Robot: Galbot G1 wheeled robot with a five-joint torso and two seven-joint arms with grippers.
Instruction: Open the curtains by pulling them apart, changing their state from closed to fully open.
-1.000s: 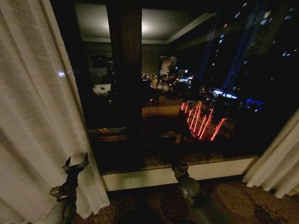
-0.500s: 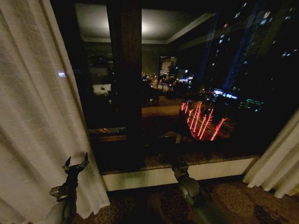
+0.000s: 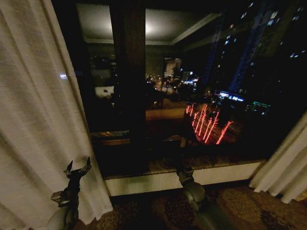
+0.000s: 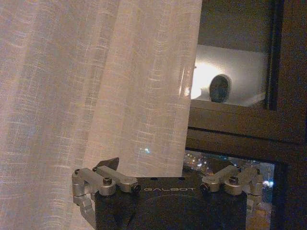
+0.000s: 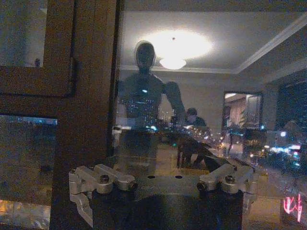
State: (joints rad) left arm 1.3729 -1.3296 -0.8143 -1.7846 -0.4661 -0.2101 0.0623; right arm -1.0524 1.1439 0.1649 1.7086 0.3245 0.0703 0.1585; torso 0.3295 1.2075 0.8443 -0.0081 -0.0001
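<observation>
The curtains stand pulled apart. The left sheer cream panel (image 3: 38,120) covers the left side of the head view, and the right panel (image 3: 287,165) hangs bunched at the lower right edge. Dark window glass (image 3: 211,96) lies bare between them. My left gripper (image 3: 78,165) points upward, open, in front of the left panel's inner edge and holds no fabric. In the left wrist view that panel (image 4: 96,81) hangs just past the left gripper (image 4: 165,179). My right arm (image 3: 191,190) reaches toward the glass at the bottom centre; the right gripper (image 5: 163,177) has its linkages spread wide, open, facing the window.
A dark wooden mullion (image 3: 128,86) splits the window. A pale sill (image 3: 220,173) runs along its foot above patterned carpet (image 3: 240,206). The glass reflects the lit room and the robot (image 5: 144,86).
</observation>
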